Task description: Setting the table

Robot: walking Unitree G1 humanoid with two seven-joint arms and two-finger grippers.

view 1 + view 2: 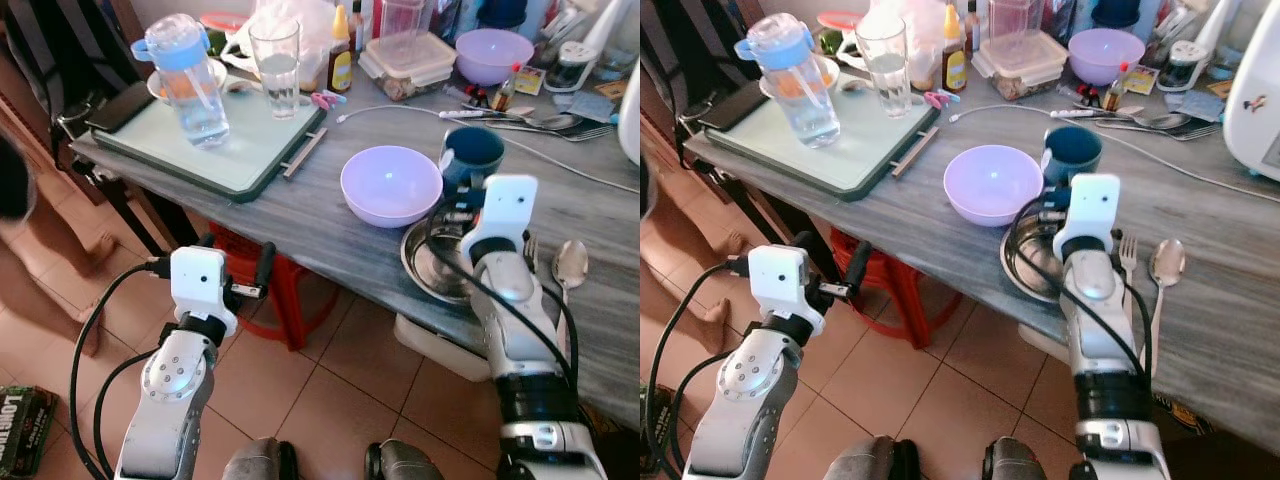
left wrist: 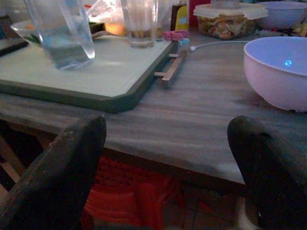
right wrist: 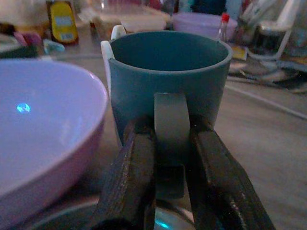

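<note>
A grey wooden table (image 1: 300, 215) holds a lilac bowl (image 1: 390, 185) near its front edge. Just beside it is a teal mug (image 3: 168, 72). The right gripper (image 3: 168, 158) has its 2 black fingers clamped on the mug's handle, above a steel plate (image 1: 430, 265). A fork (image 1: 1128, 255) and spoon (image 1: 1165, 265) lie just beside the plate. The mug's base seems to hang above the table, though the arm hides it. The left gripper (image 2: 168, 163) hovers just off the table edge, its fingers spread apart and empty. The step in hand appears to be carrying the mug; next comes setting it down, clear of the bowl.
</note>
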